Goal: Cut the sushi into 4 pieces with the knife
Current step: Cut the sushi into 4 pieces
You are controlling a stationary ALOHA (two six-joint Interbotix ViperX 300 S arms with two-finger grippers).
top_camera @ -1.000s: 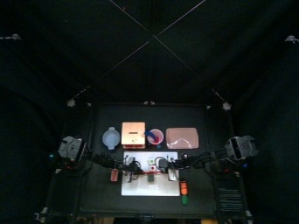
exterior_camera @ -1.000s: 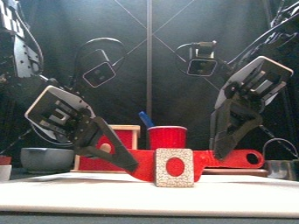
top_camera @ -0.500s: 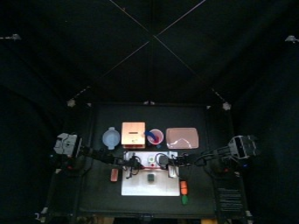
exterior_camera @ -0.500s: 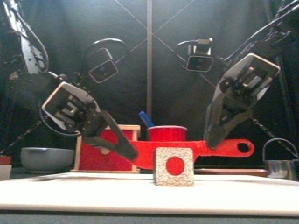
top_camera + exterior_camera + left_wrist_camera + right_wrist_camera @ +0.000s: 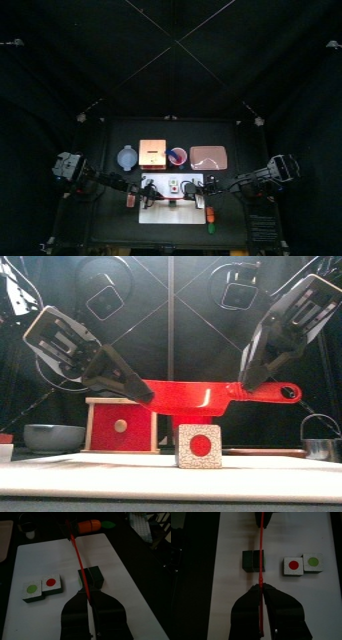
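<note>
Front view is filled by the red knife [image 5: 201,396], which is held almost level in the air between the two hands. One end is clenched by the left hand [image 5: 130,384], and the handle end by the right hand [image 5: 257,381]. In both wrist views the jaws are seen pressed together on the thin red edge.

Directly below the blade, the sushi block [image 5: 201,446] is stood on the white cutting board [image 5: 80,478]. A speckled white face with a red centre is turned toward the camera. In the wrist views this block is seen as a dark shape under the line of the knife. Two cut pieces [image 5: 41,587], one marked with a green centre and one with a red, are laid side by side just beside it but apart from it.

A second ago the knife was held low, at the height of the block and behind it. It has since been lifted clear, so that a gap is left between blade and block. The wooden box [image 5: 120,426] and the bowl [image 5: 54,437] are set behind on the counter [image 5: 245,140].
</note>
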